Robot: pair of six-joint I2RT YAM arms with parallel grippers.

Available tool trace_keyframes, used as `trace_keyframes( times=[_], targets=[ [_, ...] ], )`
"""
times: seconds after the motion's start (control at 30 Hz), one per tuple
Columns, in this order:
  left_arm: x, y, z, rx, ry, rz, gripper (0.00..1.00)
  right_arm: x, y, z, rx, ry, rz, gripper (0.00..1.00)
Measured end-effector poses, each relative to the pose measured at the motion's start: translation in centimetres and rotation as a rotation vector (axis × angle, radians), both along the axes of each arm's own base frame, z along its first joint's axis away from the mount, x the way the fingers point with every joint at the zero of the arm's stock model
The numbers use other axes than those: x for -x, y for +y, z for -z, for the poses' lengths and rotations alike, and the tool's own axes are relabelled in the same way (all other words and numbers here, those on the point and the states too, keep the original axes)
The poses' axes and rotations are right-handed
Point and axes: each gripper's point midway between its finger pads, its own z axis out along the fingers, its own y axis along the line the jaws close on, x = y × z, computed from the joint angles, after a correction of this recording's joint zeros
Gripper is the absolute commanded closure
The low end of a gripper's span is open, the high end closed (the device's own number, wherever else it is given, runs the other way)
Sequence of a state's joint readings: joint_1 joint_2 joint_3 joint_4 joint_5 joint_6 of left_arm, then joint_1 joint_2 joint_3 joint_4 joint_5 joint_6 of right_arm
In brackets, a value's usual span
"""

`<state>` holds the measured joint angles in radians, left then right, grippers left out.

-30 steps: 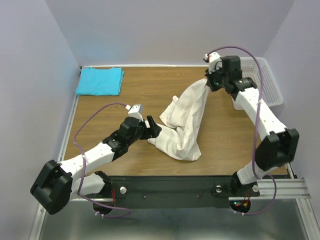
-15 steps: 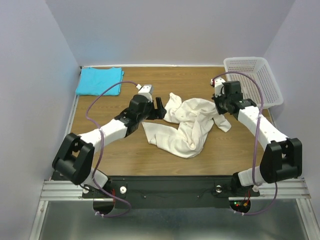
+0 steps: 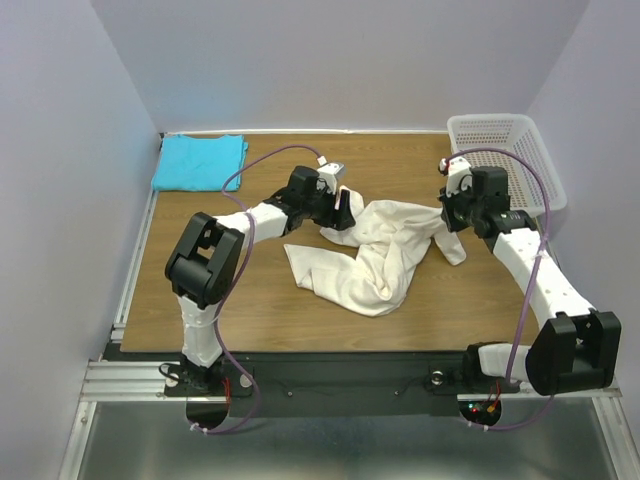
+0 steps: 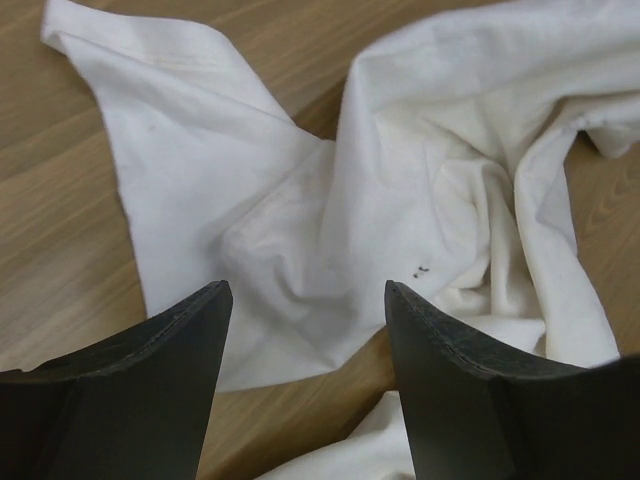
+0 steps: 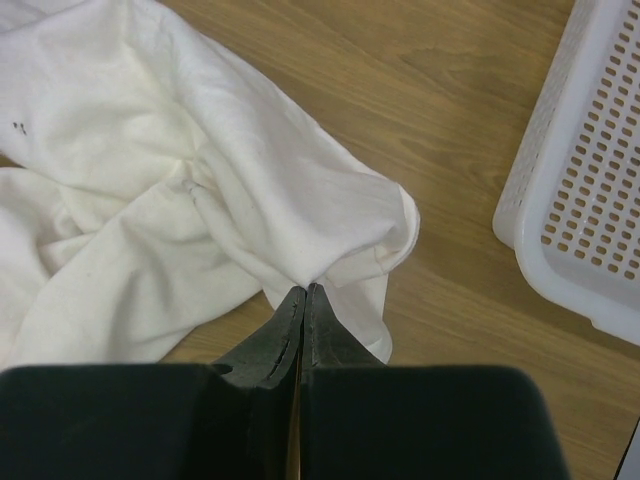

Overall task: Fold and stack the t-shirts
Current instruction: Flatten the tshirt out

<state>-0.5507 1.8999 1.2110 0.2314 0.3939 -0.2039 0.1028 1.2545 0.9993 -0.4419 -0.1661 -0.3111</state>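
Left of the white plastic mesh basket (image 3: pixel 520 150), the crumpled cream-white cloth t-shirt (image 3: pixel 375 250) lies on the wooden counter (image 3: pixel 250 300). The right fingers (image 5: pixel 303 300) pinch its basket-side fold. The left fingers (image 3: pixel 345 208) stand wide at its opposite edge. The folded turquoise-blue t-shirt (image 3: pixel 200 162) lies far left.

The cream shirt (image 3: pixel 375 255) lies so crumpled that its collar and sleeves cannot be told apart among the folds. In the left wrist view it runs off the top and right edges, and the dark specks (image 4: pixel 422 269) on it are too small to read. From above, the left claw (image 3: pixel 345 212) covers the shirt's far left corner. The pressed-together fingers of the right claw (image 5: pixel 303 292) hide how much cloth sits between them. The basket (image 5: pixel 585 190) is cut off at the right edge of the right wrist view. Of the turquoise shirt (image 3: pixel 200 162) only the top layer shows.
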Motion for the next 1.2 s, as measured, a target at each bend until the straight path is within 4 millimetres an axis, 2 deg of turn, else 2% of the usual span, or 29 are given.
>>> trace_keyframes(
  times=[0.1,0.13,0.17,0.2,0.23,0.27,0.33,0.47,0.6,0.73,0.8,0.83,0.9,0.97,1.13,1.2],
  targets=[
    [0.6,-1.1,0.4,0.019,0.020,0.087,0.28,0.0,0.3,0.1,-0.018,0.005,-0.016,0.99],
    [0.8,-1.4,0.5,0.028,0.022,0.112,0.33,0.0,0.4,0.1,-0.023,0.007,-0.021,0.99],
    [1.0,-1.9,0.4,0.043,0.027,0.147,0.46,0.0,0.5,0.2,-0.027,0.011,-0.026,0.99],
    [1.1,-2.3,0.4,0.047,0.029,0.159,0.46,0.0,0.6,0.4,-0.032,0.017,-0.031,0.99],
    [1.1,-2.5,0.4,0.051,0.033,0.171,0.55,0.0,0.6,0.5,-0.034,0.021,-0.033,1.00],
    [1.0,-2.7,0.3,0.054,0.026,0.187,0.76,-0.1,0.8,0.6,-0.039,0.026,-0.038,1.00],
    [0.9,-3.1,0.4,0.060,0.028,0.203,1.00,-0.2,0.9,0.7,-0.046,0.030,-0.046,0.99],
    [1.3,-2.9,0.7,0.049,0.027,0.216,1.00,-0.3,1.2,0.2,-0.052,0.017,-0.066,0.99],
    [3.5,-1.2,0.1,0.032,0.023,0.211,1.00,0.2,1.4,-1.0,-0.045,-0.024,-0.109,0.99],
    [6.0,1.0,-3.4,0.036,-0.039,0.185,1.00,2.0,1.8,-2.8,-0.039,-0.092,-0.180,0.99],
    [7.0,1.8,-4.8,0.048,-0.065,0.170,1.00,3.7,2.1,-3.3,-0.027,-0.113,-0.239,0.99],
    [8.1,2.5,-6.0,0.065,-0.082,0.164,1.00,4.6,2.2,-3.1,-0.011,-0.108,-0.276,0.99],
    [9.9,3.1,-7.1,0.091,-0.083,0.156,1.00,6.3,2.4,-2.0,0.021,-0.075,-0.354,0.99],
    [12.0,3.5,-7.0,0.109,-0.055,0.161,1.00,7.8,2.4,-0.3,0.054,-0.023,-0.426,0.99],
    [18.9,3.5,-3.1,0.108,0.150,0.212,0.99,13.6,1.6,6.2,0.121,0.223,-0.607,0.99],
    [21.6,3.2,-1.5,0.082,0.245,0.240,0.90,15.5,1.4,7.5,0.127,0.298,-0.654,0.98]
  ],
)
